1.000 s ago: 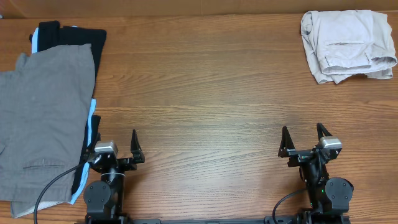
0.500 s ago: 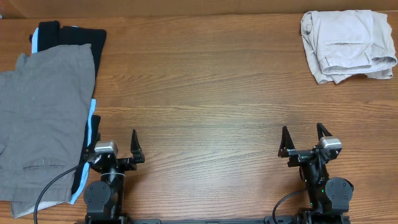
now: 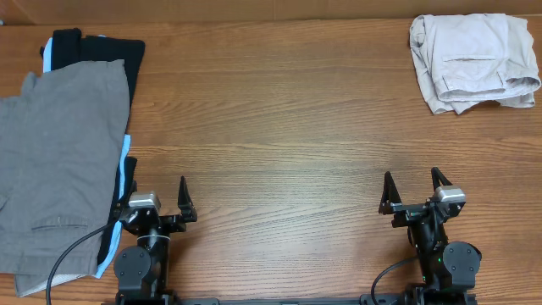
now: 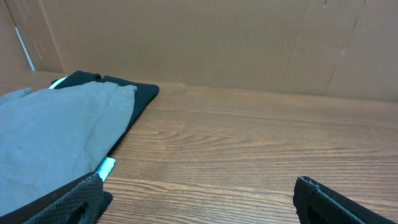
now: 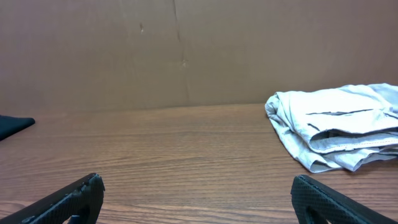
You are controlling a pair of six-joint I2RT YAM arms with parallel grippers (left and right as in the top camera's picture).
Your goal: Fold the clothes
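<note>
The grey woven shorts (image 3: 55, 169) lie spread at the table's left edge, on top of a black garment with light-blue trim (image 3: 97, 49). They also show in the left wrist view (image 4: 56, 134), with the black garment (image 4: 140, 99) beneath. Folded beige shorts (image 3: 470, 61) sit at the far right corner, also seen in the right wrist view (image 5: 339, 134). My left gripper (image 3: 158, 196) is open and empty at the front, just right of the grey shorts. My right gripper (image 3: 415, 188) is open and empty at the front right.
The wooden table (image 3: 279, 127) stretches between the two piles. A cardboard wall (image 4: 217, 43) stands behind the table's far edge. A black cable (image 3: 72, 254) runs over the grey shorts near the left arm's base.
</note>
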